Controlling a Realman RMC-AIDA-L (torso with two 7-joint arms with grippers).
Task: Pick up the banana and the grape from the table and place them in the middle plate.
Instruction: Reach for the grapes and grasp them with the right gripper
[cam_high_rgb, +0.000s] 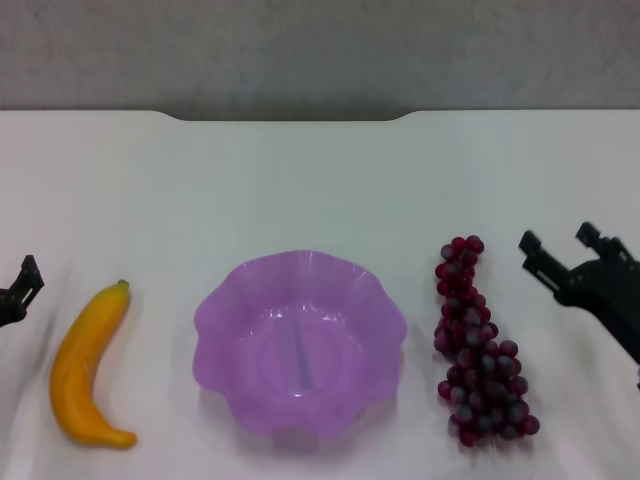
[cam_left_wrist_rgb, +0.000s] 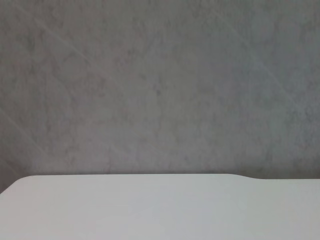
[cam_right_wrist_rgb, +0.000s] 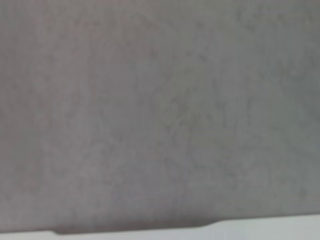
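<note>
Head view: the middle plate (cam_high_rgb: 300, 345) sits empty near the surface's (cam_high_rgb: 300, 190) front edge. The banana (cam_high_rgb: 88, 366) lies toward its left edge, the grape (cam_high_rgb: 477, 347) toward its right. The right gripper (cam_high_rgb: 563, 250) hovers beside the grape, fingers spread, holding nothing. The left gripper (cam_high_rgb: 20, 293) shows at the left edge; I cannot tell its fingers' state.

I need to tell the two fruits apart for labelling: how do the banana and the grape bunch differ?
The banana is one smooth, curved yellow-orange piece; the grape is a knobbly dark red-purple cluster. The banana lies left of the middle plate, the grape right. Both lie lengthwise on the table, outside the plate.
</note>
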